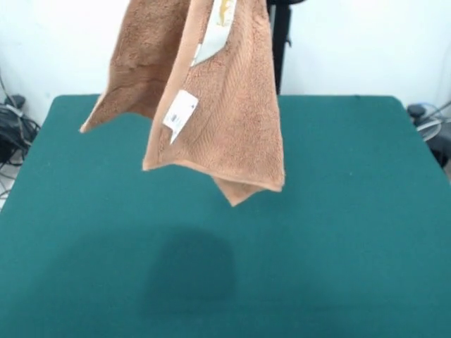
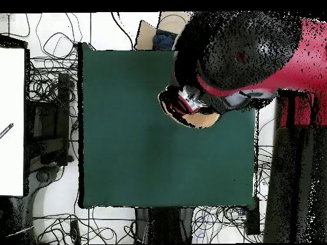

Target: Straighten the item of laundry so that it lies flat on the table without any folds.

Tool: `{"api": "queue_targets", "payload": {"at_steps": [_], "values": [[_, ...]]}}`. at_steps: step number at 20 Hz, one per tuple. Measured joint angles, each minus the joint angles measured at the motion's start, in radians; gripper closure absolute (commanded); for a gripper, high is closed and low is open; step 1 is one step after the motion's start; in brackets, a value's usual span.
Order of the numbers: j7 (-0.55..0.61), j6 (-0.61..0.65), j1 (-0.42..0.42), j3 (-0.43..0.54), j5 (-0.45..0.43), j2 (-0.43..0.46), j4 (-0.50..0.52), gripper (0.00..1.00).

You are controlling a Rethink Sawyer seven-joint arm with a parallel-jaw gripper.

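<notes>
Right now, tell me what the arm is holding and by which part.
The orange-tan towel hangs clear above the green table, held somewhere along its upper part. The exact hold lies beyond the front view's top edge, so it cannot be told.

The towel (image 1: 211,105) hangs in the air above the table (image 1: 338,232), clear of its surface, its upper part running out past the top edge of the front view. In that view it hangs over the table's near half, left of centre. From overhead, the arm (image 2: 255,60) covers nearly all of it.
</notes>
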Motion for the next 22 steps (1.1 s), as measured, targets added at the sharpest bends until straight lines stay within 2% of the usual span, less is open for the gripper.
{"api": "queue_targets", "payload": {"at_steps": [22], "values": [[0.0,0.076,0.001,0.01,-0.109,0.158,-0.212,1.0]]}}
